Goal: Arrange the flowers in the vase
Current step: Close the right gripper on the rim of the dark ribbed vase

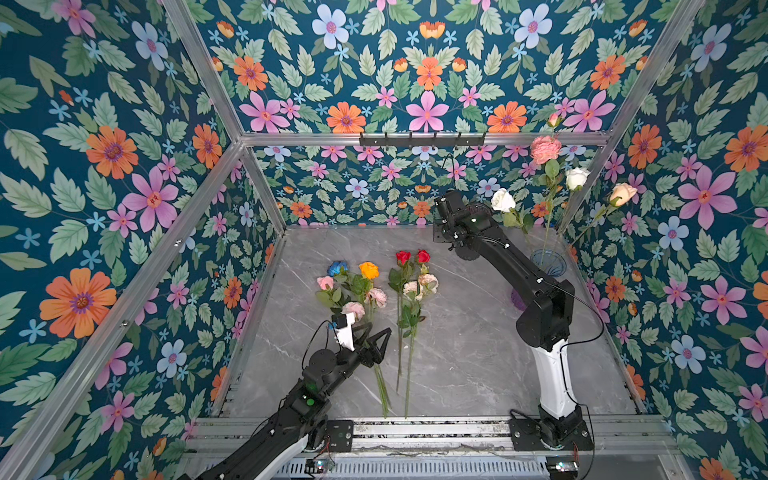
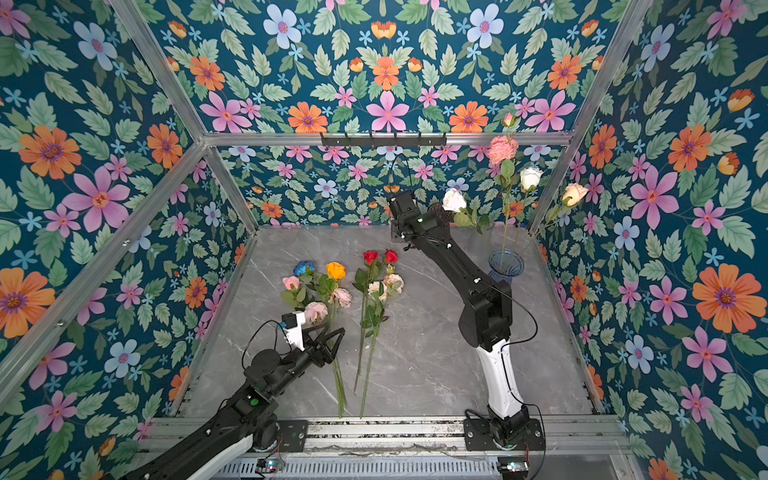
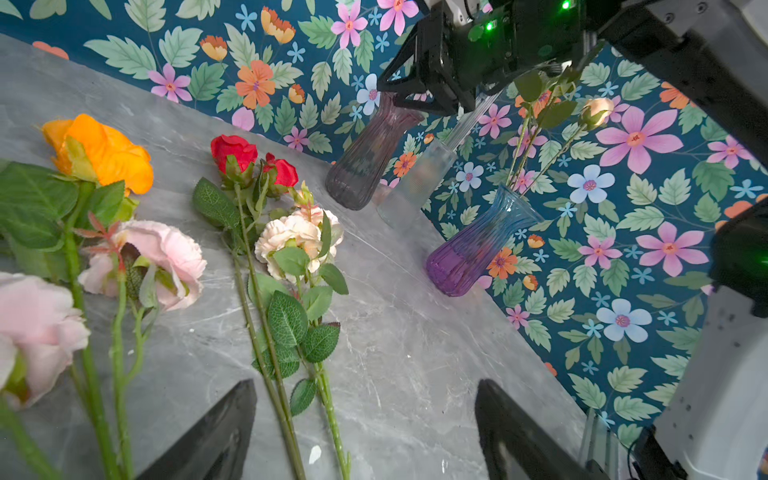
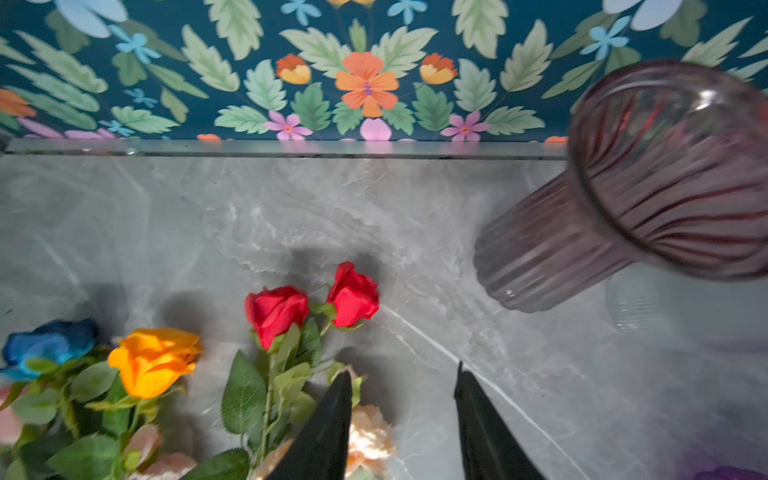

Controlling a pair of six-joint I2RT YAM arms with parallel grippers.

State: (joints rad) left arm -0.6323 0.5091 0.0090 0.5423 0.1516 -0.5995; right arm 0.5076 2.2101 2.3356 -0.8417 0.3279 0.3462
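Looking down, you see a grey marble tabletop (image 1: 465,365) walled by floral wallpaper (image 1: 124,166) and aluminium framing (image 1: 291,138). Most flowers (image 1: 365,286) lie flat mid-table; others stand in the blue vase (image 1: 555,268), far right. Your left gripper (image 1: 376,332) gapes above them; your right gripper (image 4: 403,372) hangs parted, empty.
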